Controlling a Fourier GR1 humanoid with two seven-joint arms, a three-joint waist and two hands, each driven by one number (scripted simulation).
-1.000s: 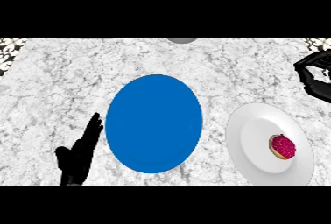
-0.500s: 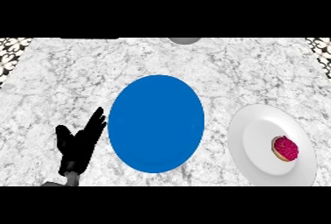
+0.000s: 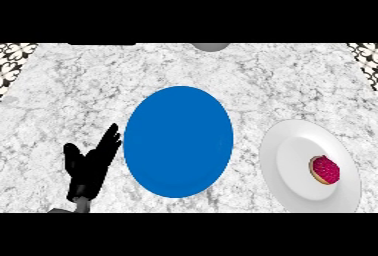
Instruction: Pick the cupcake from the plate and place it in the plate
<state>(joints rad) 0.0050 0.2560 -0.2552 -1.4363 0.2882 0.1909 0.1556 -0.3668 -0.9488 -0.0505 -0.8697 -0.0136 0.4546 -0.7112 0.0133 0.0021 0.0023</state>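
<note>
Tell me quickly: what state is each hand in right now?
Left hand: open, holding nothing.
Right hand: not in view.

Right hand gone; left hand [image 3: 88,167] edged forward.

Left hand [image 3: 87,167] at lower left, open, fingers straight and pointing up, thumb spread, resting

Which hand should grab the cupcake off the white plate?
Probably right: the cupcake sits on the white plate at the robot's right. The left hand rests open left of the blue plate; the right hand is unseen.
</note>
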